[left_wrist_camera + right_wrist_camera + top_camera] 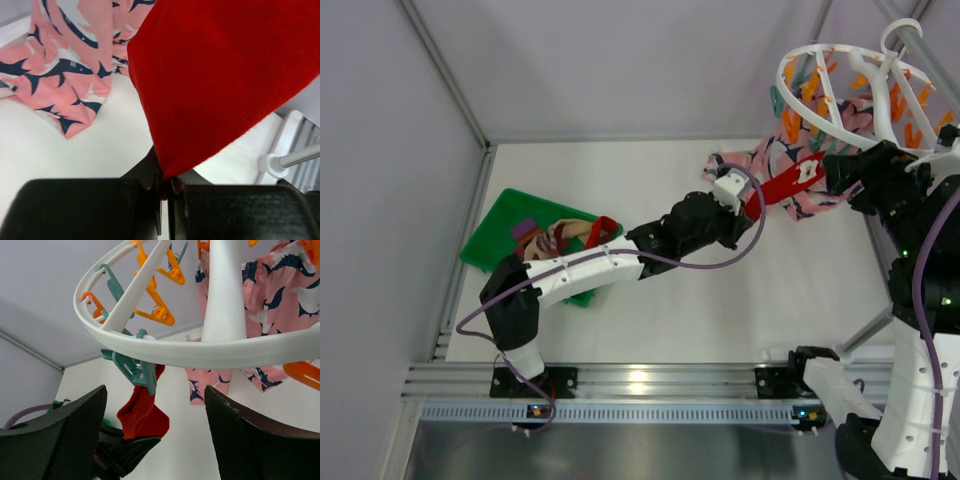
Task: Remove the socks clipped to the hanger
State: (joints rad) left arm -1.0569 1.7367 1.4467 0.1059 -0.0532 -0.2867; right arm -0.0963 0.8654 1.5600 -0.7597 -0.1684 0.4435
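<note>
The round white hanger [840, 95] with orange and teal pegs hangs at the far right. A long bright red sock [788, 186] hangs from it, held by a teal peg [137, 371] under the ring [165, 347]. My left gripper [754, 205] is shut on the sock's lower end [220, 75], the fabric pinched between the jaws [165, 184]. In the right wrist view the sock [142, 415] hangs stretched from the peg down to the left gripper [125, 455]. My right gripper [157, 435] is open and empty just below the ring, to the right of the peg.
A large pink cloth with navy print [775, 165] hangs from the hanger down to the table and shows in the left wrist view [65, 65]. A green tray [495, 235] at the left holds maroon, tan and red socks [560, 236]. Grey frame poles [445, 70] stand around.
</note>
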